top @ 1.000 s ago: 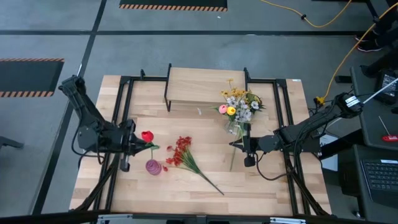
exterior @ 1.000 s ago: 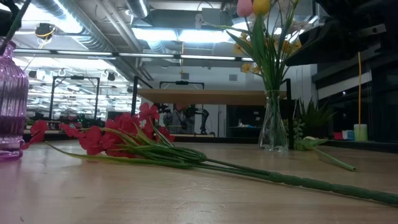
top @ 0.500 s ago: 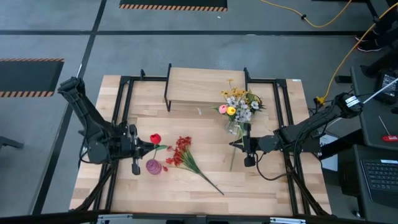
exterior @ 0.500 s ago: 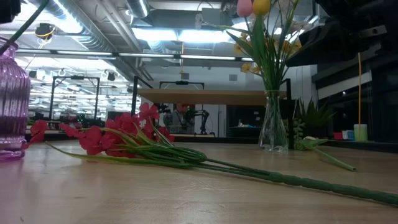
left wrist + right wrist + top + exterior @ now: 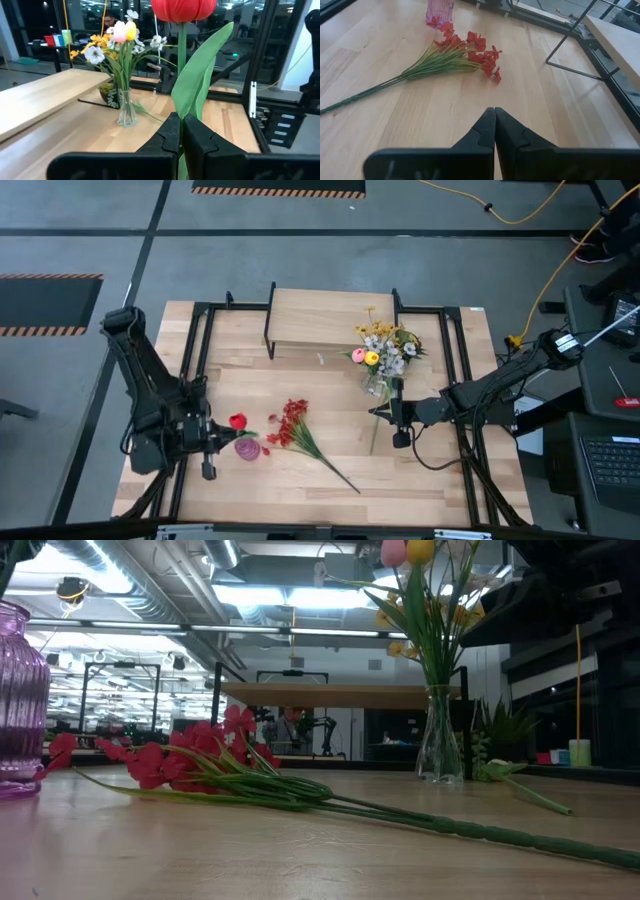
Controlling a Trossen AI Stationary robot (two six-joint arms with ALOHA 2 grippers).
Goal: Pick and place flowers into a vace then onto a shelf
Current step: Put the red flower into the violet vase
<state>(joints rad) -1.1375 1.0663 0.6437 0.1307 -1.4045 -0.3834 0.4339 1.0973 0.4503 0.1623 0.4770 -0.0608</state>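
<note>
Left claw [image 5: 181, 131], clenched on the red tulip [image 5: 183, 10], needed its stalk plumb above the purple vase [image 5: 247, 448]; right claw [image 5: 495, 125] rested clenched, empty.

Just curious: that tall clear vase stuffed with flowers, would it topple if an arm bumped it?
Probably fairly easily. The clear vase looks narrow with a small base, while its bouquet spreads wide and tall above, so it seems top-heavy. It looks like glass, so likely fragile and slippery.
</note>
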